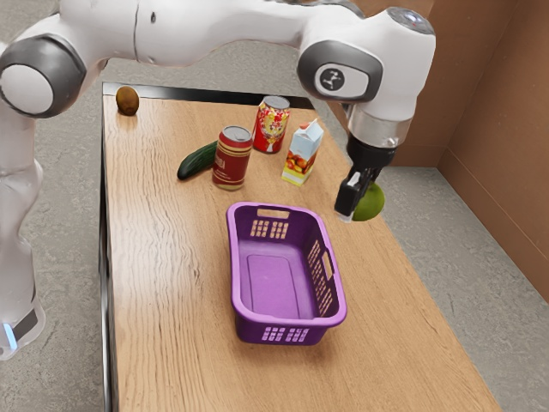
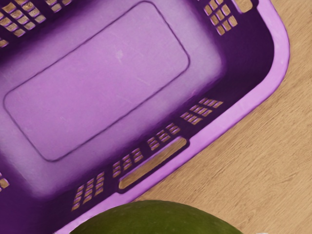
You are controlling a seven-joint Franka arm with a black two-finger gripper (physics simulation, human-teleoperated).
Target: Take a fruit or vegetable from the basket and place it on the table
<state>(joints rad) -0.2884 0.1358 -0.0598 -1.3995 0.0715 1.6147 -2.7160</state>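
My gripper [image 1: 357,199] is shut on a round green fruit [image 1: 371,202], above the table on the basket's side toward the exterior view's right. One dark finger stands against the fruit's near side; the fruit hides the other. In the wrist view the green fruit [image 2: 156,218] bulges up from the lower edge, overlapping the outer rim of the purple basket [image 2: 224,125]. The purple basket [image 1: 333,319] stands upright on the wooden table [image 1: 171,283], its bare inner floor in sight.
Behind the basket stand a dark red can [image 1: 232,158], a red and yellow can [image 1: 271,125] and a juice carton [image 1: 302,153]. A cucumber [image 1: 197,160] lies beside the dark red can. A brown oval fruit [image 1: 127,100] rests near the far corner.
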